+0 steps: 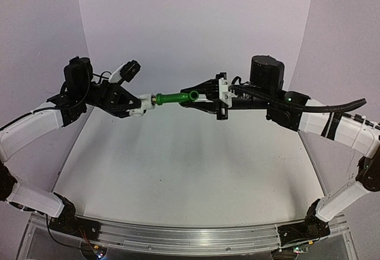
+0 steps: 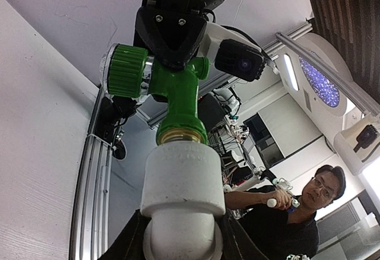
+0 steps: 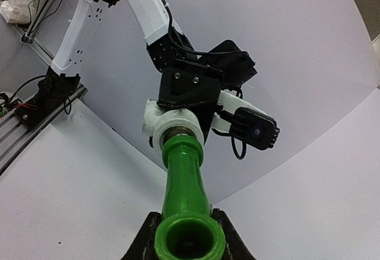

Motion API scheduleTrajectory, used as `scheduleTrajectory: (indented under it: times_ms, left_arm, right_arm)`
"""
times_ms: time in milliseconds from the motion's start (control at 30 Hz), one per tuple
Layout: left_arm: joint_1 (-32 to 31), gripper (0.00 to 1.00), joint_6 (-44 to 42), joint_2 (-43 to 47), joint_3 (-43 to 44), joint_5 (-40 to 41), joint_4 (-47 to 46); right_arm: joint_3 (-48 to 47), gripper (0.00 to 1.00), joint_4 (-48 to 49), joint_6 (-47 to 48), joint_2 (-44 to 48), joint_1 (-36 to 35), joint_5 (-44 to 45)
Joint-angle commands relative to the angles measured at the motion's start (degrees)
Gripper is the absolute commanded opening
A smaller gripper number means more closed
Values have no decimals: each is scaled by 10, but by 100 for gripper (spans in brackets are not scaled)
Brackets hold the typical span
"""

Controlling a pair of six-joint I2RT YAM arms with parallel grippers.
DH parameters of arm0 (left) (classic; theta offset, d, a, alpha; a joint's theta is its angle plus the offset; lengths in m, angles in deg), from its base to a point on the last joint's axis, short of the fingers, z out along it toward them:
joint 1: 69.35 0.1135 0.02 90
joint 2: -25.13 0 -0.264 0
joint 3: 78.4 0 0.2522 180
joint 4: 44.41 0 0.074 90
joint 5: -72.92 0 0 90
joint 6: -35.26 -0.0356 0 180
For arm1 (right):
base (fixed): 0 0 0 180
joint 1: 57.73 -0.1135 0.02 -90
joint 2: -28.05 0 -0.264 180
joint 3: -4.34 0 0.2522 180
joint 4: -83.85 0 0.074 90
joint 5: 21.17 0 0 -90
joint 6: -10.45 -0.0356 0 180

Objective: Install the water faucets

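tap (image 1: 176, 98) meets the white fitting (image 1: 142, 101) brass end first, long axis in line with it; my right gripper (image 1: 199, 95) clamps the tap, my left gripper (image 1: 135, 105) the fitting.

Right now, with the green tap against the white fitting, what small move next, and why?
Probably rotate the green tap about its axis with the right gripper, pressing gently in, while the left gripper holds the white fitting steady. The brass thread sits at the fitting's mouth, roughly in line, with brass exposed, so it seems not fully seated.
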Motion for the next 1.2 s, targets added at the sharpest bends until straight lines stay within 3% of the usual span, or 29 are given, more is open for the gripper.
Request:
scheduleTrajectory:
  times_ms: [0, 1167]
  left_arm:
    - [-3, 0, -14, 23, 15, -28, -28]
    - [-2, 0, -48, 24, 36, 27, -28]
  right_arm:
    - [-31, 0, 35, -17, -8, -1, -11]
    - [3, 0, 53, -32, -7, -44, 34]
